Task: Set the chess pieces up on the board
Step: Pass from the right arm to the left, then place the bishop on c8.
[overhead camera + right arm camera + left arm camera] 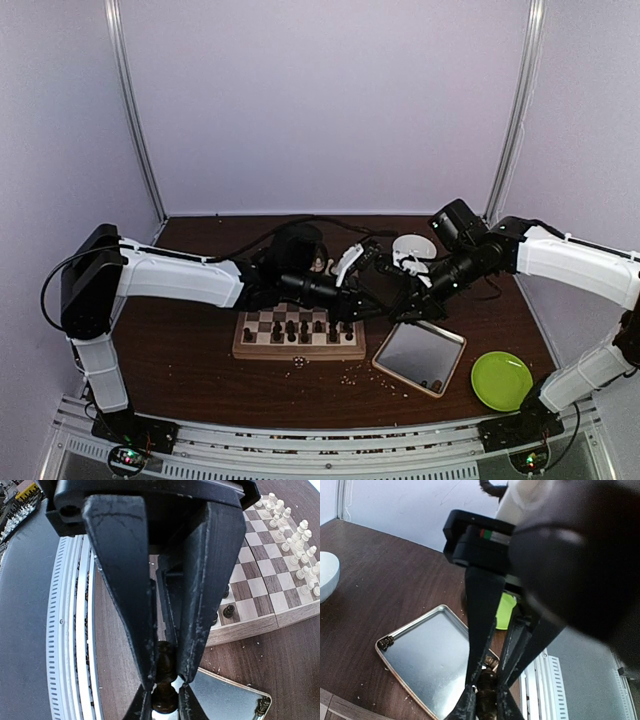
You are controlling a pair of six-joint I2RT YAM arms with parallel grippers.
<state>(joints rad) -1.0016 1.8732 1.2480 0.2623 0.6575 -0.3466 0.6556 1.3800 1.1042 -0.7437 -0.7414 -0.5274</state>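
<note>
The board (250, 343) lies mid-table with dark chess pieces (304, 329) standing on it. In the right wrist view cream pieces (300, 555) line its far side. My left gripper (486, 707) is shut on a dark chess piece (487, 692), held over the near edge of the metal tray (420, 665). My right gripper (165, 700) is shut on a dark pawn (165, 680) above a tray corner (225, 700), beside the board's edge (250, 627). In the top view both grippers meet between board and tray (425, 350). More dark pieces (435, 384) lie on the tray.
A green plate (501, 380) sits at the front right. At the back, behind the right wrist, stands a white bowl (413, 248). Pale crumbs (350, 374) dot the table in front of the board. A metal rail (330, 440) runs along the near edge.
</note>
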